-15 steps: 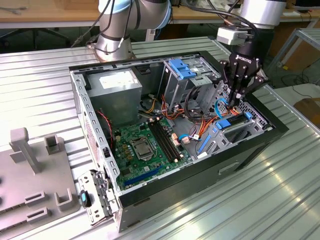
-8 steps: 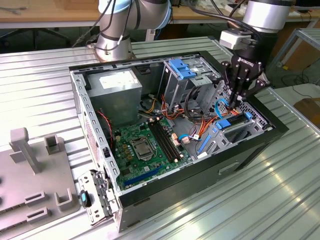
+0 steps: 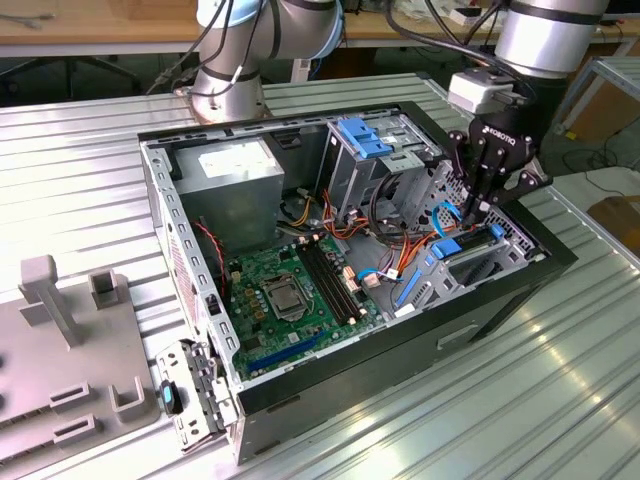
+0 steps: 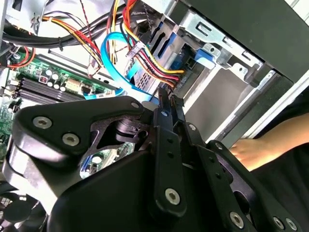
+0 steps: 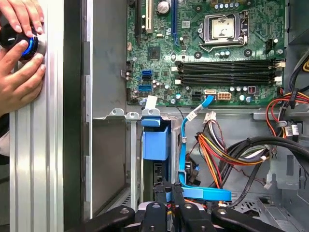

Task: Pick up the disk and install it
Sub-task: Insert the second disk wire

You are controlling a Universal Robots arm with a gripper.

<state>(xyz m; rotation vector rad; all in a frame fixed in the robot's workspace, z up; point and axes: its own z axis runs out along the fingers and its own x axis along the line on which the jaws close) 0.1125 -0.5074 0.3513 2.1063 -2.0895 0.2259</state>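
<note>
Installation step under way: black end effector (image 3: 478, 210), fingers closed together, pressing blue-railed dark disk (image 3: 462, 243) into metal bay; calls for straight seating.

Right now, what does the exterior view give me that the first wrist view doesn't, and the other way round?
Exterior view: the grey power-supply box, the drive cage with its blue clip, a grey fixture on the table, and the blue-railed disk under the gripper.
First wrist view: a person's hands on a dark round device beside the case.
Both: the motherboard, the blue data cable and the gripper down at the drive bay.
</note>
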